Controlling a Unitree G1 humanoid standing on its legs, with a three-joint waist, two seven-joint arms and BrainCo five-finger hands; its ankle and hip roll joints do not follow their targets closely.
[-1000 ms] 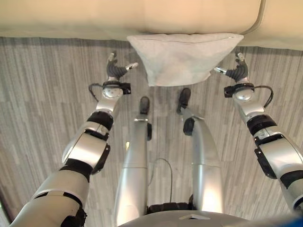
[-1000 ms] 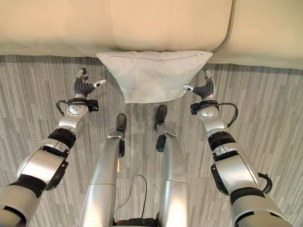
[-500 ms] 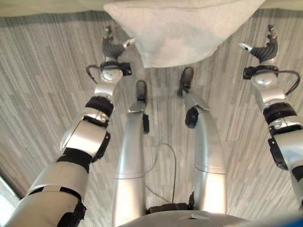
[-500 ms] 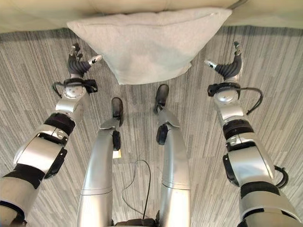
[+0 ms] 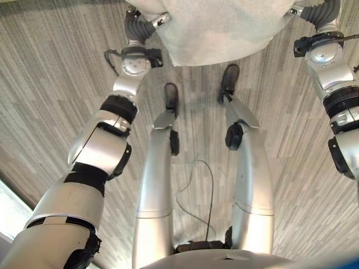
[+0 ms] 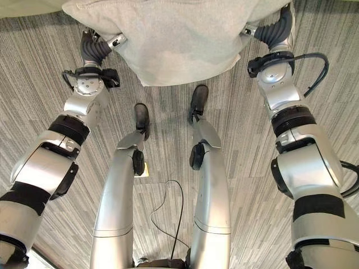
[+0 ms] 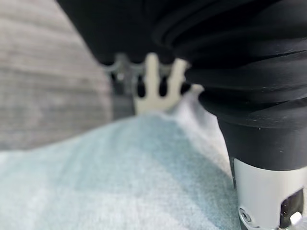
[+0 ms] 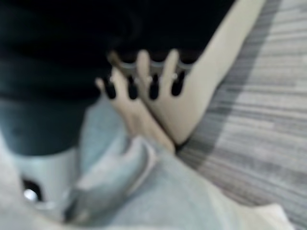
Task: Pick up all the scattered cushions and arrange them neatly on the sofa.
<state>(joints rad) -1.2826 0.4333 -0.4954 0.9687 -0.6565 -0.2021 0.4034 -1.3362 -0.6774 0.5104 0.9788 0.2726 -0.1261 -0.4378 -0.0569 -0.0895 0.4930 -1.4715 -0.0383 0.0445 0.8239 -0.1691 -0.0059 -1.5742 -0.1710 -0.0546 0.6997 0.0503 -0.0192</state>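
A light grey cushion (image 6: 179,39) hangs at the top of the eye views, above the floor. My left hand (image 6: 92,47) presses against its left side and my right hand (image 6: 275,28) against its right side. Both hands are open, with a thumb lying on the cloth. In the left wrist view the straight fingers (image 7: 153,81) reach past the cushion (image 7: 120,177). The right wrist view has the fingers (image 8: 144,76) stretched out beside the cushion (image 8: 192,201), over the carpet.
Grey striped carpet (image 6: 33,101) covers the floor on both sides of the arms. A strip of the beige sofa (image 6: 22,5) runs along the top left edge.
The camera has tilted, so the sofa has slid out at the top. Both hands have closed in from a gap beside the cushion until they touch its sides.
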